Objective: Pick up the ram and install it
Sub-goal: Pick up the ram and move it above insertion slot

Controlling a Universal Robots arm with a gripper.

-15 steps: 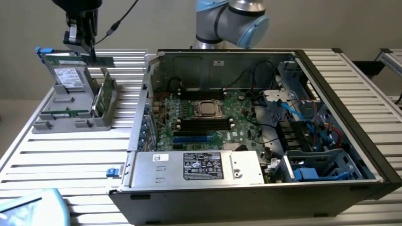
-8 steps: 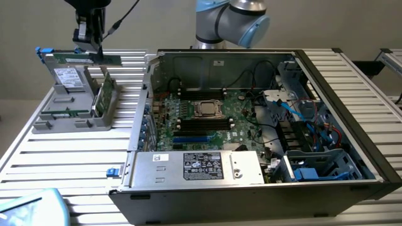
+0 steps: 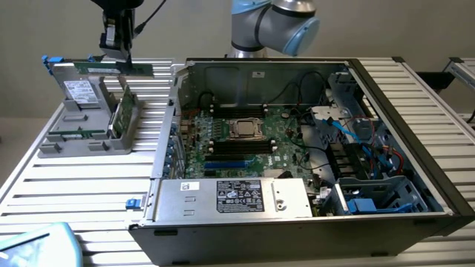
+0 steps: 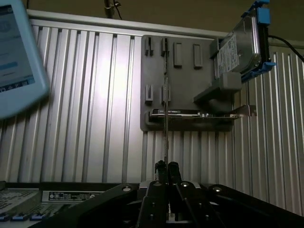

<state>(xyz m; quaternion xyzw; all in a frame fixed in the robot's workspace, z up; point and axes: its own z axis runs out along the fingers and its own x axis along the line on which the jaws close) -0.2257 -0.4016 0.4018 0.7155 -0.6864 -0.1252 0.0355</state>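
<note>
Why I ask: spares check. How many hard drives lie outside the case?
1: the white-labelled drive, leaning on the grey rack at the exterior view's left. Others may sit hidden inside the case.

My arm [image 3: 256,22] is built of thick, round, silver-grey tube sections with a smooth metal finish. One joint ends in a pale blue cap [image 3: 302,30], rounded like a lid. The gripper [image 3: 121,54] is black and narrow, with a lighter metal strip along its side, and a thin black cable [image 3: 148,16] curves away from its top. On the wrist view I see two slim black fingers [image 4: 174,172] with blunt, squared tips. Behind them sit matte black linkage bars [image 4: 102,202], flat and angular, each carrying a small bright round pin [image 4: 126,188] near its upper end.
</note>
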